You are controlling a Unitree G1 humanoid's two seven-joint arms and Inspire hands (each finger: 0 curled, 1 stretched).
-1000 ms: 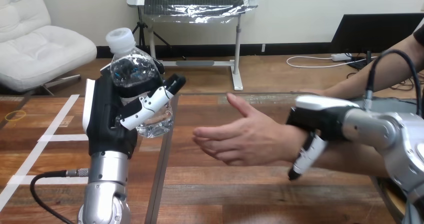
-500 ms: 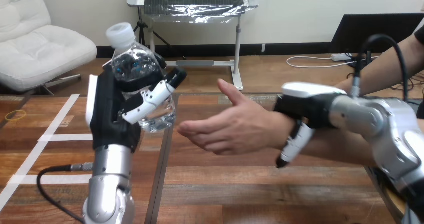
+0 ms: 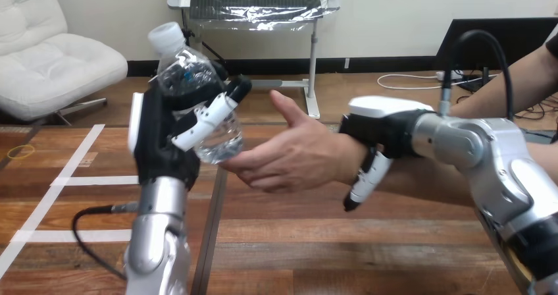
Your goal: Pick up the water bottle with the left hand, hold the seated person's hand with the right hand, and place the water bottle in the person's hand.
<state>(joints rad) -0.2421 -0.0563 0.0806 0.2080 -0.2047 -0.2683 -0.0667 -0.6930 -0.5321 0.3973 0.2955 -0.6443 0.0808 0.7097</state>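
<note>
Inside the left hand (image 3: 158, 143), water bottle (image 3: 195, 87) just beside person's hand (image 3: 296, 157).

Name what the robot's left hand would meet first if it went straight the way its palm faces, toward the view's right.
The person's open hand. Its fingertips lie just beside the clear plastic water bottle that the left hand grips, perhaps touching; depth is unclear.

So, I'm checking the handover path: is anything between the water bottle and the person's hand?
Nothing visible. The water bottle, gripped by the left robot hand, is right beside the person's hand, open palm facing it, fingertips near its base. The right robot hand is back at the person's wrist, off that path.
</note>
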